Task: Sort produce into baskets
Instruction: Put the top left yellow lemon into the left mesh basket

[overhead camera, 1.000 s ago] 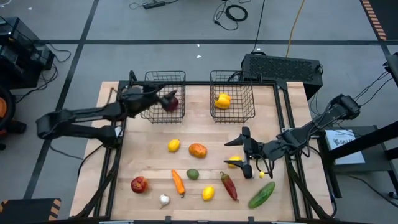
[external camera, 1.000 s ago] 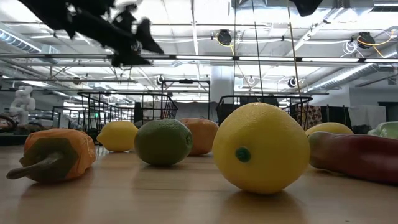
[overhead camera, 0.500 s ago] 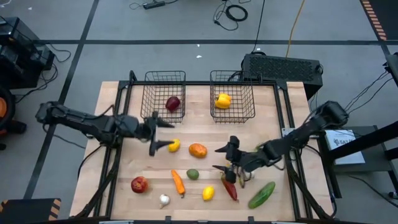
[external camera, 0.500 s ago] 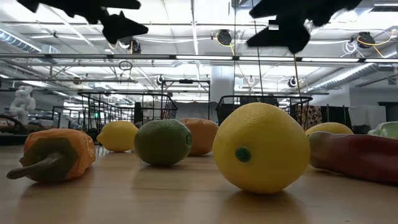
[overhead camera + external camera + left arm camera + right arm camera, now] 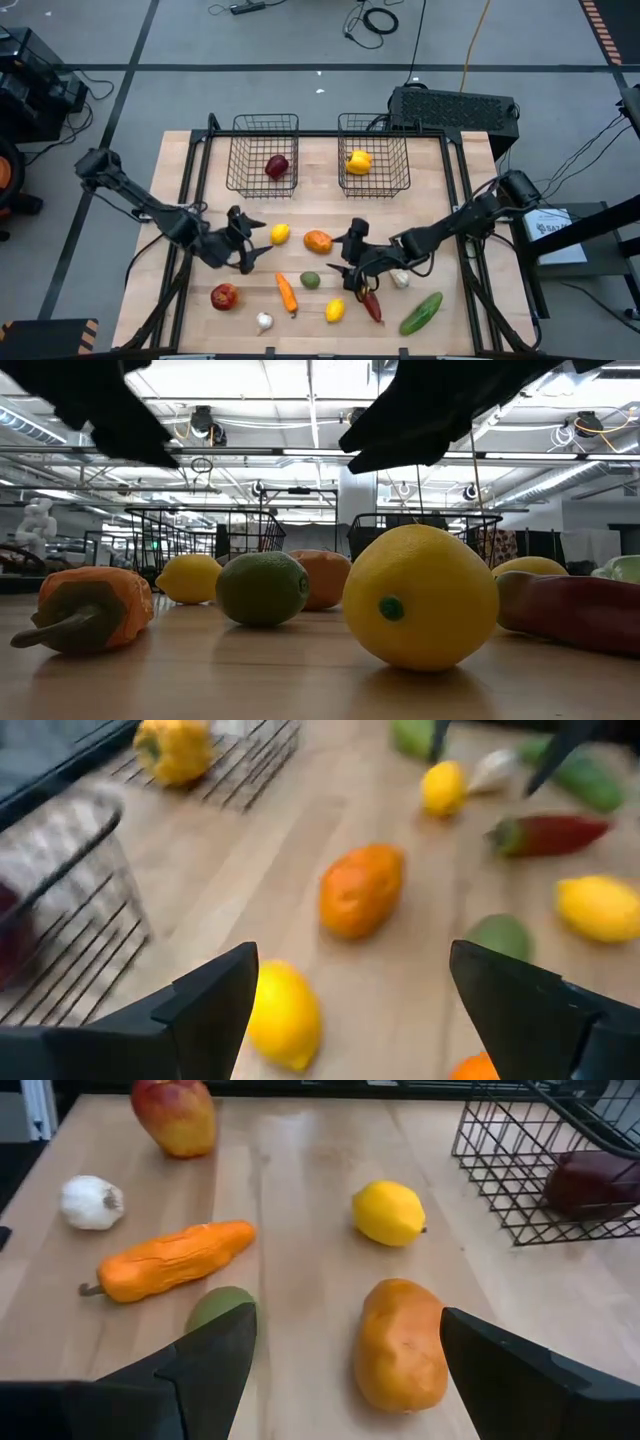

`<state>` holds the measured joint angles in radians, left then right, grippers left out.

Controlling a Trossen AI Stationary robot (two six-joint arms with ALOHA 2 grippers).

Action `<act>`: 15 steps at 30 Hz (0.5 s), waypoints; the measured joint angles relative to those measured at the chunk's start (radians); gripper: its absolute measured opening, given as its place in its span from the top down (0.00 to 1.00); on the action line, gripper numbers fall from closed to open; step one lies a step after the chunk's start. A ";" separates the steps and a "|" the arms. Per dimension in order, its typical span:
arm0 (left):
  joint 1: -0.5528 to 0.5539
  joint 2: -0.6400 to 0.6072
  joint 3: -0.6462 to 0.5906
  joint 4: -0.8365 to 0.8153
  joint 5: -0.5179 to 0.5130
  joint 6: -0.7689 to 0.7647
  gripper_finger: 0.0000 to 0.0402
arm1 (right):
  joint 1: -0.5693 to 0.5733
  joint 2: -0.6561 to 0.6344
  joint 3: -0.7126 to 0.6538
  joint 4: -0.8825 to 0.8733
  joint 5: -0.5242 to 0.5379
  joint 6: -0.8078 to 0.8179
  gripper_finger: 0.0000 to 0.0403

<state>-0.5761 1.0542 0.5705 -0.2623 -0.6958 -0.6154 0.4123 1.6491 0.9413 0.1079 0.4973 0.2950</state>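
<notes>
Two dark wire-mesh baskets (image 5: 265, 152) at the worktop's far edge: dark red apple (image 5: 277, 166) in the left, yellow pepper (image 5: 358, 160) in the right. Left gripper (image 5: 243, 243) raised near the small yellow lemon (image 5: 280, 234), fingers apart, empty. Right gripper (image 5: 352, 255) beside the orange oval fruit (image 5: 318, 241), fingers apart, empty. Probably early: about ten pieces unsorted toward the near edge.

Bright, even overhead light, ceiling lamps (image 5: 362, 420) glaring in low view, soft shadows on tabletop (image 5: 325, 215), left wrist view motion-blurred, near lemon (image 5: 420, 598) included.
</notes>
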 joint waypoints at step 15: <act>0.009 0.332 0.000 -0.018 -0.131 -0.245 0.17 | -0.013 -0.002 0.000 -0.069 0.003 -0.027 0.24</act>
<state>-0.5669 1.3857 0.5701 -0.2802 -0.8264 -0.8604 0.3996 1.6470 0.9409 0.0389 0.4999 0.2680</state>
